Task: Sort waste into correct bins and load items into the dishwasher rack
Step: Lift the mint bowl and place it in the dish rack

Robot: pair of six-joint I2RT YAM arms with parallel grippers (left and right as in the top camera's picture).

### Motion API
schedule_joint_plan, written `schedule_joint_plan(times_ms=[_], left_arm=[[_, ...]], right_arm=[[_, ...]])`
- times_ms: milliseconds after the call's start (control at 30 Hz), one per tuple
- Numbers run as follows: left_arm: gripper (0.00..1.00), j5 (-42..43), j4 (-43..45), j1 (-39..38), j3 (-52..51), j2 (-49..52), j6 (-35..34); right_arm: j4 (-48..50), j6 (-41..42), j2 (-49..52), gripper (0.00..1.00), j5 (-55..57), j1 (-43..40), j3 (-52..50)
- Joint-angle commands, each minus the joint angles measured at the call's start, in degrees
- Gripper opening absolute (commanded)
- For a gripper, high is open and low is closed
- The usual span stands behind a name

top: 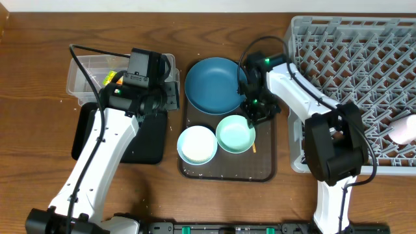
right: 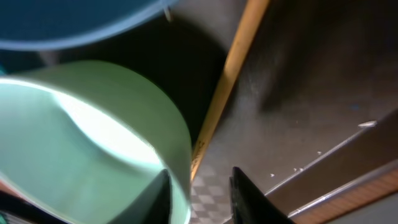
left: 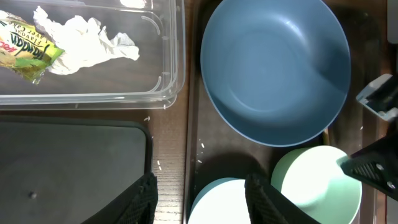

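Note:
My right gripper [top: 255, 116] [right: 202, 199] is open and straddles the right rim of the pale mint bowl [top: 234, 133] [right: 81, 143], with one finger inside it and one outside. The thin wooden stick [right: 230, 74] lies beside that bowl. The white bowl [top: 196, 144] and the dark-blue plate [top: 214, 84] sit on the same brown tray [top: 263, 162]. My left gripper [top: 170, 97] [left: 202, 202] is open and empty above the tray's left edge. The wrapper [left: 28, 53] and tissue [left: 87, 40] lie in the clear tub [top: 81, 71]. A white-pink cup [top: 406, 128] lies in the dishwasher rack [top: 364, 58].
The black tray [top: 146, 140] [left: 68, 168] lies in front of the clear tub, partly under my left arm. A few white rice grains [right: 367, 124] are scattered on the brown tray. The rack's left wall stands close to my right arm.

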Motion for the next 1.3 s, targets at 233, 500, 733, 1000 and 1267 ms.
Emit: schedule_joint_plan(times_ms=[233, 500, 733, 1000, 1267], left_arm=[[0.48, -0.5, -0.1, 0.4, -0.2, 0.5, 0.8], [0.48, -0.5, -0.1, 0.4, -0.2, 0.6, 0.8], [0.48, -0.5, 0.0, 0.4, -0.2, 0.7, 0.7], [0.48, -0.5, 0.3, 0.4, -0.2, 0.7, 0.7], [0.49, -0.5, 0.3, 0.4, -0.2, 0.8, 0.7]], right_arm=[[0.9, 1.0, -1.0, 0.01, 1.4, 0.0, -0.8], [0.4, 1.3, -10.6, 0.01, 8.7, -3.3, 4.2], [9.2, 2.5, -20.5, 0.01, 21.4, -9.0, 4.7], [22.6, 2.5, -21.7, 0.01, 47.6, -15.7, 4.6], [38.6, 2.0, -20.3, 0.01, 72.0, -23.1, 4.5]])
